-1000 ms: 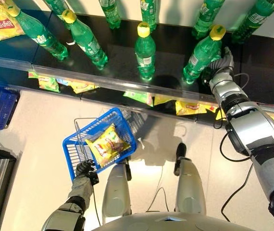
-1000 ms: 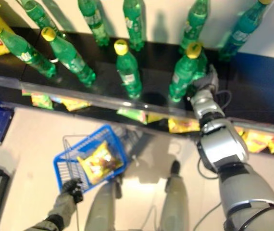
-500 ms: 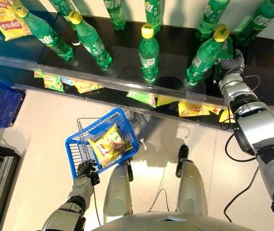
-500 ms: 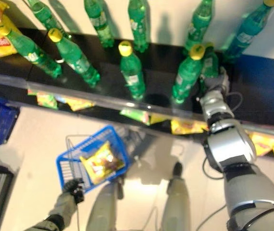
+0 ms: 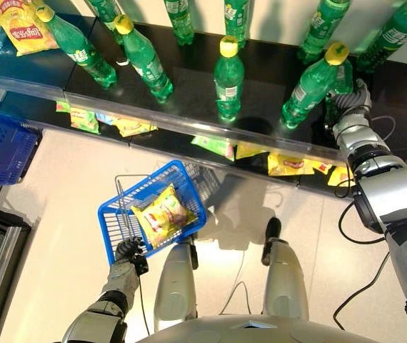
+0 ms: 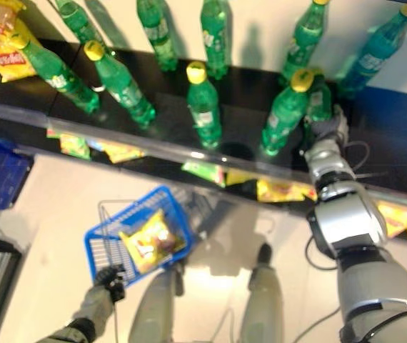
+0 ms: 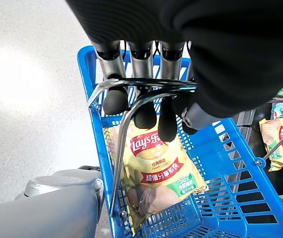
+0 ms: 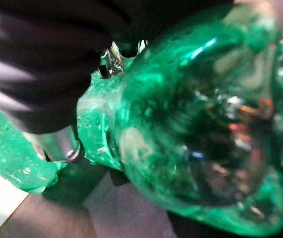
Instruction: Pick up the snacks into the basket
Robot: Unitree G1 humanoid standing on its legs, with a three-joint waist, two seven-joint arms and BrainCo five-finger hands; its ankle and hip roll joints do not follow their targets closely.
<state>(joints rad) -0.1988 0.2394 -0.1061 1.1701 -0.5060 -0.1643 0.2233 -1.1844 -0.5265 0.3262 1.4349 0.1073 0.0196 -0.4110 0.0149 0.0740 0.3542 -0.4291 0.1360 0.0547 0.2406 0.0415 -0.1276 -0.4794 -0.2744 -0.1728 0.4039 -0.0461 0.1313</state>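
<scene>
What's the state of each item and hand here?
Blue basket: hanging by its metal handle from the left hand.
Chip bag: lying in the basket.
Left hand: fingers curled round the handle.
Right hand: on a green bottle; grip unclear.
Shelf bottles: upright, capped.

A shelf (image 5: 189,93) runs across ahead, with bottles (image 5: 228,68) standing on it in two rows and a chip bag (image 5: 19,25) at its far left end. Snack packets (image 5: 285,163) lie on a lower level beneath its front edge. Below, over the floor (image 5: 61,186), the basket (image 5: 189,187) hangs from the left hand (image 5: 126,251) with one snack bag (image 5: 162,214) inside. A second basket (image 5: 0,150) sits at far left. The right hand (image 5: 352,100) is on the shelf's right part, just beside a bottle (image 5: 310,86).
</scene>
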